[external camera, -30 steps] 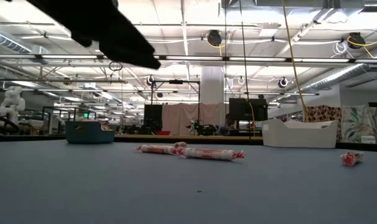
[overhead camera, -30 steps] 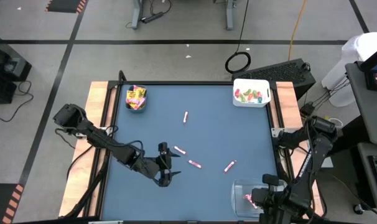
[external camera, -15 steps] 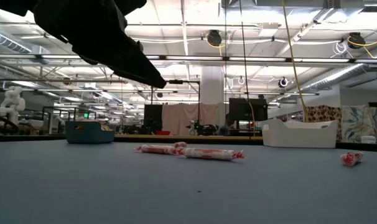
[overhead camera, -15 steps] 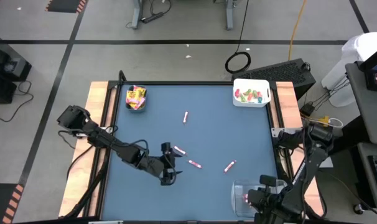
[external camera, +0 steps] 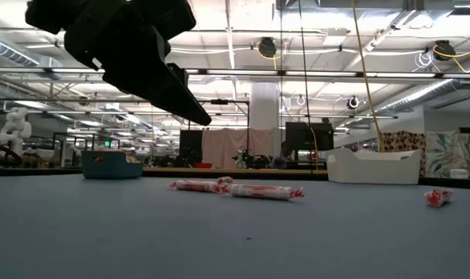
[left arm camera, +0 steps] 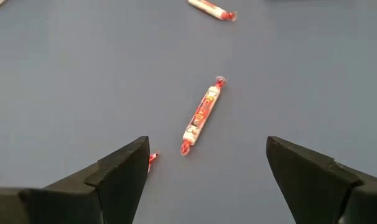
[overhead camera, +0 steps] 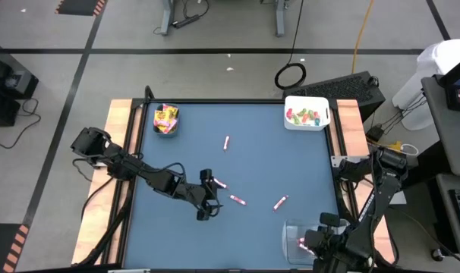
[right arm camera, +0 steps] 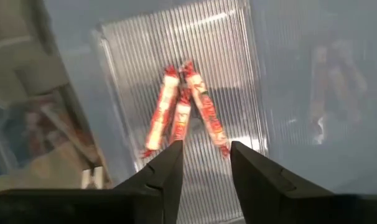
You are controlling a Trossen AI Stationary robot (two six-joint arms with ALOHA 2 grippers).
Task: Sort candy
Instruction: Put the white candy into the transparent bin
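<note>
The worktop [overhead camera: 268,159] was flat and smooth, dark blue on top, with pale wood strips along its left and right sides. Near its far left corner sat a small round teal bin [overhead camera: 166,120] full of square yellow packets [overhead camera: 165,117] with pink print. At the far right corner sat a white square bin [overhead camera: 307,113] holding little green and red wrapped sweets [overhead camera: 306,116]. At the near right corner stood a clear plastic bin [overhead camera: 300,236] with a ribbed floor.

Four thin pink-and-white candy sticks [overhead camera: 237,200] lay loose on the blue top, each with twisted ends. One lay alone toward the far side, and three lay in a loose row nearer the front. In the right wrist view, three more sticks [right arm camera: 183,115] lay bunched together inside the clear bin.

The left pincer [overhead camera: 206,196] hung well above the blue top with its two dark fingers [left arm camera: 121,171] spread wide apart, holding nothing. One stick [left arm camera: 201,114] lay between them, and the end of another [left arm camera: 152,158] peeked out beside one finger.

The right pincer [right arm camera: 204,163] was over the clear bin, fingers a little apart and empty, with the three sticks lying just past the tips.
</note>
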